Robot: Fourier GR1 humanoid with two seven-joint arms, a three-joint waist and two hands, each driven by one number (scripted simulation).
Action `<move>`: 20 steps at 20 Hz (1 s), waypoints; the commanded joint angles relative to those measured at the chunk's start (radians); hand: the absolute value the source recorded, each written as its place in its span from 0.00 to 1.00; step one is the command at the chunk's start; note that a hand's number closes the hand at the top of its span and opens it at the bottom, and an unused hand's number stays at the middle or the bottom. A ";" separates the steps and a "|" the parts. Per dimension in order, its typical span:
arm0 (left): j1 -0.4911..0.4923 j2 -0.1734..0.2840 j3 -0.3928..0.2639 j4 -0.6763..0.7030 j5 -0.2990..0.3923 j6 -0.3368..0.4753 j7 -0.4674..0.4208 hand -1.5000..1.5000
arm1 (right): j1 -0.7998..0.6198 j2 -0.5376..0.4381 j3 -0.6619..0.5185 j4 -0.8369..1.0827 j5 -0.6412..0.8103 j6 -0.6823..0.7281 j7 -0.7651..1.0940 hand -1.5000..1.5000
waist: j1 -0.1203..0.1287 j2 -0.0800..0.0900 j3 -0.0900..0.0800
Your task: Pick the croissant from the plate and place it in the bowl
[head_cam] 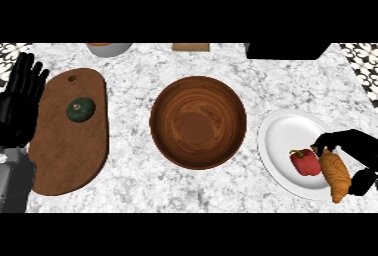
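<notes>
Right hand [353,152], black, low over the right part of the white plate [284,131], fingers and thumb curled round the croissant [335,174]: fingers arched over its upper end, thumb at its right side lower down. Croissant golden-brown, ridged, long and tapering, lying lengthwise along the plate's right side, its lower tip reaching toward the rim, still on the plate. Red bell pepper [305,162] just beside it on the left, glossy and lobed, with a small dark stem at the top, near or touching the croissant.

Left hand [20,102] at the left edge, black, fingers straight and pointing up, held close together, grey forearm below it, resting beside the cutting board [70,150] and holding nothing.

Wooden bowl [198,122] in the centre, between board and plate, round and deep, dark reddish-brown with ringed grain, nothing inside. Cutting board brown, smooth, elongated with rounded ends and a small hole near the top. On its upper part a small dark green squash [81,109], round, dull-skinned, with a pale stem spot.

Counter [133,195] of white and grey speckled marble. Patterned black-and-white surface [362,65] at the upper corners. At the top edge, cut off: a grey round vessel [109,48], a tan wooden piece [191,47] and a black block [288,51]
</notes>
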 commanded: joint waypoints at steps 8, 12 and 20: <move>-0.091 -0.033 -0.071 0.008 -0.007 -0.030 -0.003 0.50 | -0.457 -0.151 0.044 0.296 0.140 -0.022 -0.099 1.00 | 0.148 0.056 0.012; -0.119 -0.026 -0.055 0.039 -0.009 -0.020 -0.005 0.50 | -0.541 -0.185 0.005 0.395 0.128 -0.093 -0.187 1.00 | 0.119 0.054 0.012; -0.095 -0.034 -0.062 0.030 -0.007 -0.027 -0.006 0.50 | -0.729 -0.231 -0.093 0.560 0.048 -0.071 -0.325 1.00 | 0.115 0.045 0.010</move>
